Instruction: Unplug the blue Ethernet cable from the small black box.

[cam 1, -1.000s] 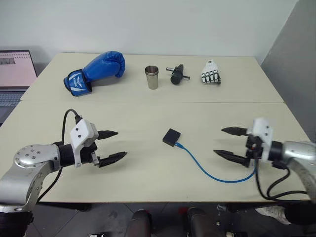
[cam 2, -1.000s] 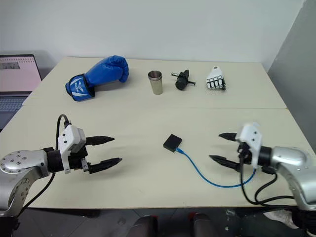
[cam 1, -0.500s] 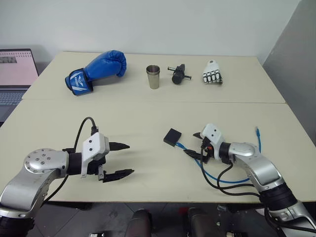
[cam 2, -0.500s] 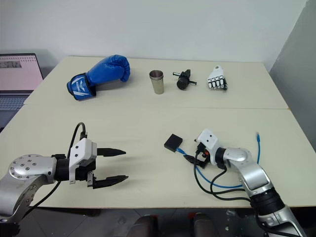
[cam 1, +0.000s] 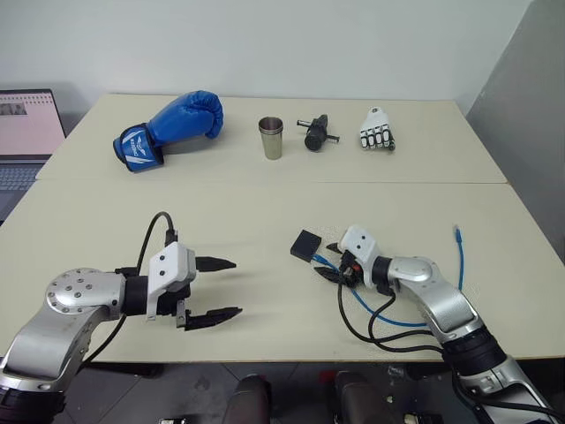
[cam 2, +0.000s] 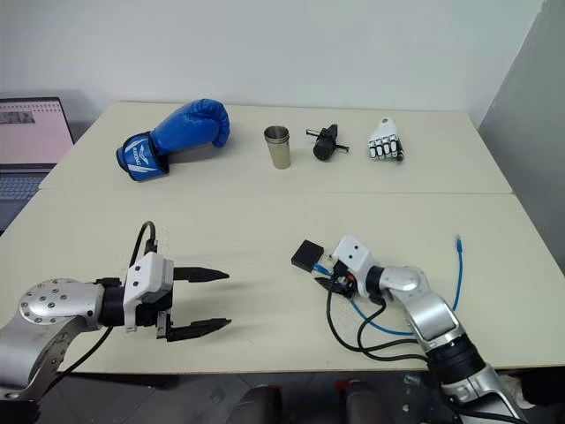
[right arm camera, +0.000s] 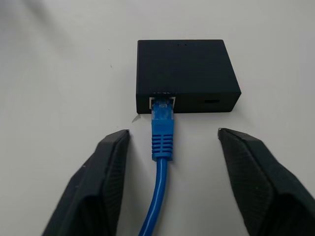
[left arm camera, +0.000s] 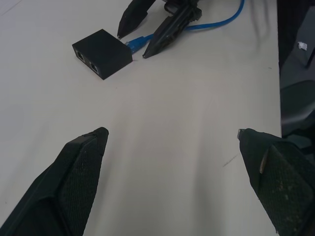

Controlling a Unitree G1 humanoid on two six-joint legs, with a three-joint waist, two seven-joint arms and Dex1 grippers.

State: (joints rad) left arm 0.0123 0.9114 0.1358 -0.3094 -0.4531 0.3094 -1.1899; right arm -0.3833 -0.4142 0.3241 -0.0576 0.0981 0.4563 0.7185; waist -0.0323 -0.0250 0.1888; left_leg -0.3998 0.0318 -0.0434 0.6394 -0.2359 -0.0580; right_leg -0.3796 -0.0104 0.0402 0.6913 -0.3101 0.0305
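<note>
The small black box [cam 1: 306,245] lies flat near the table's middle. The blue Ethernet cable [right arm camera: 162,132] is plugged into the side port of the box [right arm camera: 184,69]. From there the cable [cam 1: 460,261] loops right and ends in a free plug near the right edge. My right gripper [cam 1: 325,261] sits just right of the box, open, with a finger on each side of the plug's boot. Neither finger touches it in the right wrist view. My left gripper [cam 1: 235,287] hovers open and empty well to the left, pointing toward the box [left arm camera: 102,53].
Along the far edge of the table stand a blue boxing glove [cam 1: 172,124], a metal cup [cam 1: 272,138], a black cylinder with a rod [cam 1: 316,134] and a white robotic hand [cam 1: 377,129]. A laptop [cam 1: 22,124] sits off the left side. My right arm's black cables [cam 1: 371,318] trail on the table.
My right gripper has moved left along the cable to the box, and its fingers have narrowed around the plug. The left gripper has moved a short way and come down slightly.
</note>
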